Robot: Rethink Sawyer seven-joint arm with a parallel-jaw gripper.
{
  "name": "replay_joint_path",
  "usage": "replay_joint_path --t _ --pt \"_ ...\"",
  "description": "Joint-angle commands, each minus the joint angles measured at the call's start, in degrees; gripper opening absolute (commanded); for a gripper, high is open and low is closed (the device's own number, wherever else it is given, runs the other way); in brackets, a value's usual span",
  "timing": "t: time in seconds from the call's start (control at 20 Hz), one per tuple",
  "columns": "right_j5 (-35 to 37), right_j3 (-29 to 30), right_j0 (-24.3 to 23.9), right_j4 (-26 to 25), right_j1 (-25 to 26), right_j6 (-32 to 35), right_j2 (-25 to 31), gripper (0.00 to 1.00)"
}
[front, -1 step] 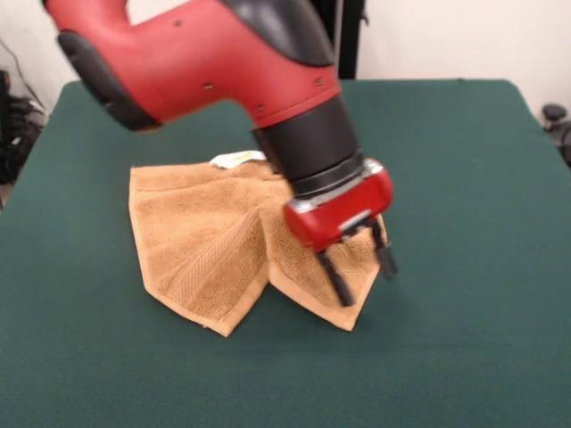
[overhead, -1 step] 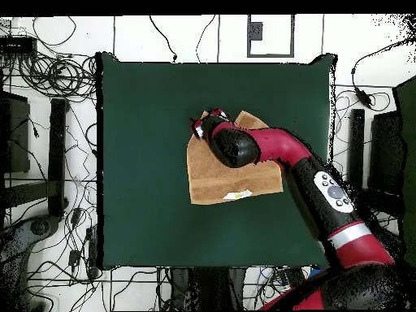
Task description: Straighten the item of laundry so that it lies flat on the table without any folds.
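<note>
From my seat, the arm (front, -1 step: 223, 62) covers the upper right part of the towel (front, -1 step: 205, 241) in the front view, and its shoulder runs off the top left of the frame. The gripper (front, -1 step: 361, 272) looks blurred there. Overhead, I see the arm hiding the towel's top middle, while the white tag (overhead, -1 step: 236, 195) is too small for me to read

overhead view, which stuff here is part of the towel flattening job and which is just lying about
Part of the job:
- towel, folded over on itself
- green table
- tool, open, over the towel's near corner

Just lying about:
- cables on the floor round the table
- dark equipment beside it
</note>
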Motion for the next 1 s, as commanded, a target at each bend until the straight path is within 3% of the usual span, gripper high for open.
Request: replay_joint_path --t 0.05,0.15,0.25,0.55,1.0 --pt "0.9 3.6 3.4 3.9 -1.4 12.5 -5.9 1.0" --pt "1.3 3.6 3.3 5.4 -1.4 12.1 -5.9 1.0" --pt "2.1 4.4 -0.9 9.4 4.2 8.7 -1.4 1.0" --pt "2.6 6.0 -5.8 11.0 11.3 -0.2 2.8 1.0" --pt "-3.2 11.0 -5.3 7.3 7.1 6.1 -2.2 1.0"
